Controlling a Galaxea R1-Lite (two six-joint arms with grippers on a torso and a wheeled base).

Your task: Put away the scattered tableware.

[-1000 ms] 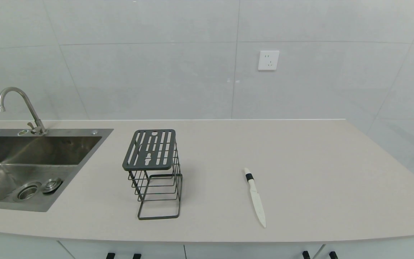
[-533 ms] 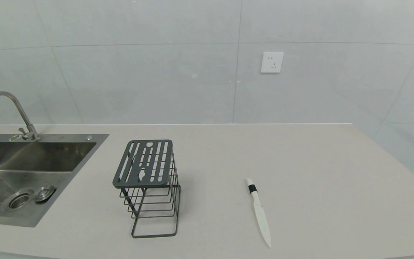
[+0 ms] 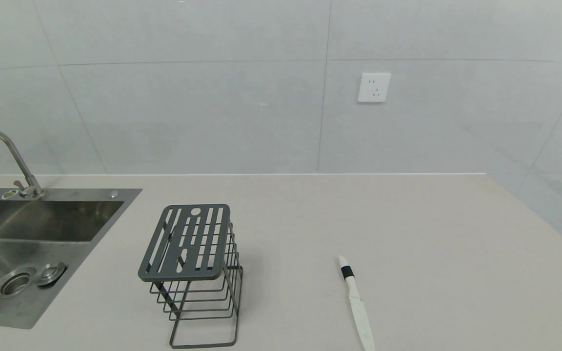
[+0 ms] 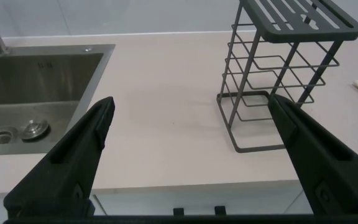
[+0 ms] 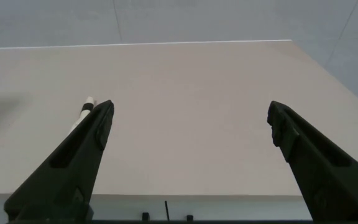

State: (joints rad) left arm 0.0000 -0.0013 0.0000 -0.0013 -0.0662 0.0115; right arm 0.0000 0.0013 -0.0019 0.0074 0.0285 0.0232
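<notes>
white knife with black-banded handle [image 3: 355, 302] flat on beige countertop [image 3: 432, 234], apart from and right of dark grey wire rack with slotted top [image 3: 186, 243] | left gripper [image 4: 191, 102] spread wide | right gripper [image 5: 191, 106] spread wide

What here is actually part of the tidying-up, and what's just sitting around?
Part of the job: the white knife lying on the counter; the dark slotted rack standing to its left.
Just there: the sink, its tap, the wall socket.
</notes>
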